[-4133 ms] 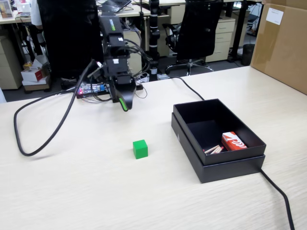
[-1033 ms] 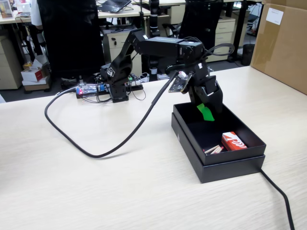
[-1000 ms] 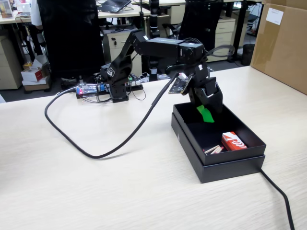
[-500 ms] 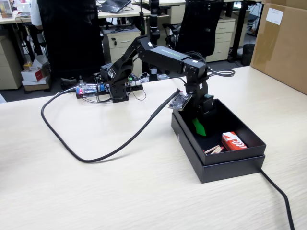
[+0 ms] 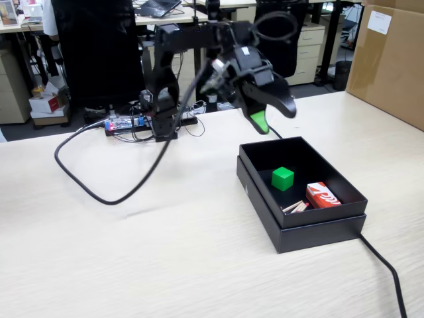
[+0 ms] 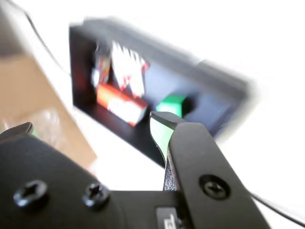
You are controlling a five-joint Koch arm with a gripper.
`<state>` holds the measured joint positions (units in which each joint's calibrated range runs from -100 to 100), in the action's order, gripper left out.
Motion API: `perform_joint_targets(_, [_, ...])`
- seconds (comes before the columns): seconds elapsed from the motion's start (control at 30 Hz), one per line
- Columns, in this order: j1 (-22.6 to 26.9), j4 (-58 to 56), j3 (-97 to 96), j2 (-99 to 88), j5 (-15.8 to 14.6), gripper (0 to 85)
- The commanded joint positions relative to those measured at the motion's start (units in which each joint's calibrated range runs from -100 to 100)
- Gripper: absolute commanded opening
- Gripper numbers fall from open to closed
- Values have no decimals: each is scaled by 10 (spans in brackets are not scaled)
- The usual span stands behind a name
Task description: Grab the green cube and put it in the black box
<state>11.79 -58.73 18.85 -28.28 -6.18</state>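
Note:
The green cube (image 5: 283, 178) rests on the floor of the black box (image 5: 317, 233), near its middle, free of the arm. My gripper (image 5: 273, 118) hangs above the box's far left corner, open and empty, with its green-lined finger (image 5: 259, 122) pointing down. In the blurred wrist view the green cube (image 6: 171, 104) shows inside the black box (image 6: 224, 85), beyond the tip of one finger (image 6: 160, 125). There my gripper (image 6: 90, 125) stands wide open with nothing between its jaws.
A red-and-white packet (image 5: 322, 196) and some thin sticks (image 5: 295, 207) lie in the box's near right part. A big brown carton (image 5: 391, 59) stands at the right. A black cable (image 5: 99, 192) loops over the left of the table, and another (image 5: 387, 271) runs from the box.
Half a second ago the gripper was down inside the box with the cube. Now it has let go, risen and swung back left, and the cube lies on the box floor.

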Motion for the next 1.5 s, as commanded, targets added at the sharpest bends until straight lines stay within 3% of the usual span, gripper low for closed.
perform_joint_targets(0.0, [-32, 26, -110, -210, 14, 477])
perform_joint_targets(0.2, [-97, 135, -435, -500, 32, 477])
perform_joint_targets(0.43, [-121, 206, -715, -690, 48, 493])
perform_joint_targets(0.8, [-139, 439, -971, -708, 61, 504])
perform_joint_targets(1.1, [-146, 506, -1080, -711, 74, 520])
perform_joint_targets(1.47, [-154, 511, -1127, -711, 78, 520])
